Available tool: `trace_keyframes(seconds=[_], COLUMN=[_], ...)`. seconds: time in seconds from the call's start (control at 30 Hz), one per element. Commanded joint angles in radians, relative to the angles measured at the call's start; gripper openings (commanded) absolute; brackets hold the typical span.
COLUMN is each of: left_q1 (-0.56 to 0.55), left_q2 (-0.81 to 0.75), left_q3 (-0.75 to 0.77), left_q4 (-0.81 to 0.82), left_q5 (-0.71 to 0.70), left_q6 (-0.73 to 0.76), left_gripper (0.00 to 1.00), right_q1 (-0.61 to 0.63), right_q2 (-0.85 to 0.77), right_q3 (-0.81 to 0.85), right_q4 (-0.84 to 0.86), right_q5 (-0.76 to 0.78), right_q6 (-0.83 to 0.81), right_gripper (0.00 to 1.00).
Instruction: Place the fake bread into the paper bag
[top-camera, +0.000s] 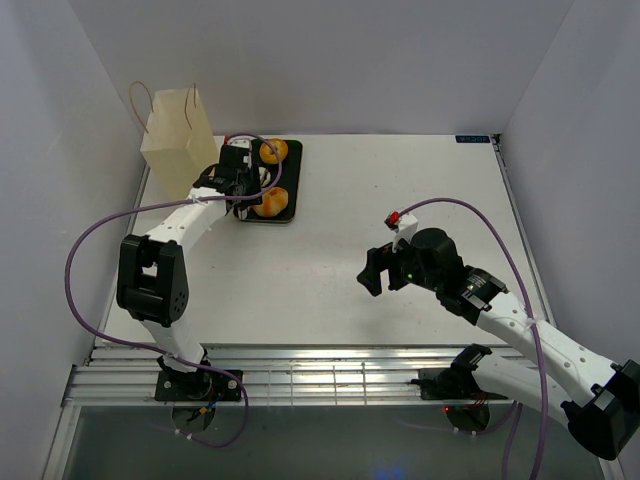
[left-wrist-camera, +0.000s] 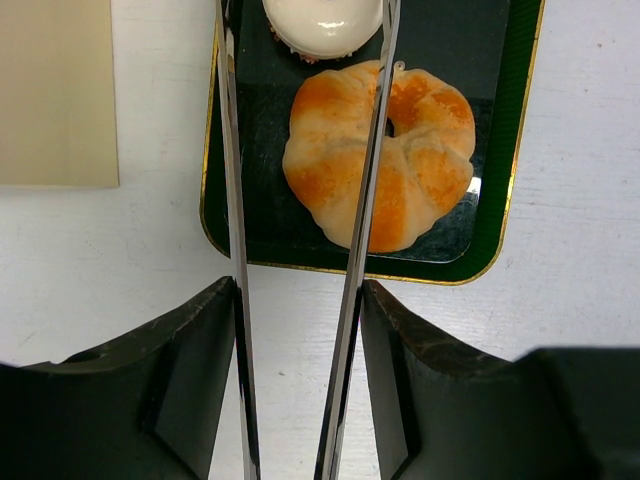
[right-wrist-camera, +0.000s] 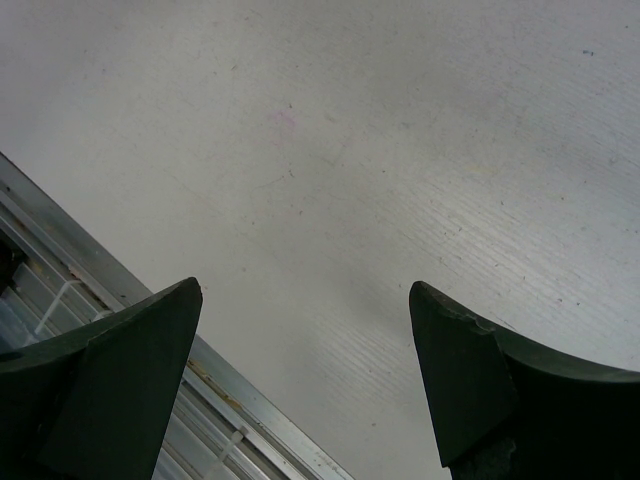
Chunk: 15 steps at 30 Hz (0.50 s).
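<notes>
The paper bag (top-camera: 178, 138) stands upright at the far left; its side shows in the left wrist view (left-wrist-camera: 55, 90). On the black tray (top-camera: 294, 178) lie an orange-brown ring (top-camera: 272, 150) and a golden segmented bun (top-camera: 272, 203). In the left wrist view the bun (left-wrist-camera: 420, 160) and a white ring (left-wrist-camera: 322, 22) lie on the tray (left-wrist-camera: 490, 60). My left gripper (top-camera: 243, 172), with long thin metal fingers (left-wrist-camera: 233, 200), hovers open over the tray (left-wrist-camera: 305, 20); one blade crosses the bun. The flat tan piece is in view. My right gripper (top-camera: 372, 270) is open and empty (right-wrist-camera: 300, 330).
White walls close in the table on the left, back and right. A metal rail (right-wrist-camera: 120, 330) runs along the near edge under my right gripper. A purple cable (top-camera: 100, 235) loops off the left arm.
</notes>
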Motion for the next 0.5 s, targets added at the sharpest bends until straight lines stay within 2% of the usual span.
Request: trace_keyframes(seconds=[0.0, 0.47], left_q1=[0.005, 0.006], left_q2=[-0.044, -0.075], left_q3=[-0.013, -0.028], left_q4=[0.021, 0.042], left_q5=[0.008, 0.028], left_q6=[0.002, -0.015], left_gripper=[0.61, 0.61], right_q1=[-0.006, -0.006], right_q2=[-0.023, -0.018], right_q3=[0.022, 0.020], right_q4=[0.014, 0.014], right_q5=[0.000, -0.003], right_q6=[-0.006, -0.006], right_gripper=[0.90, 0.90])
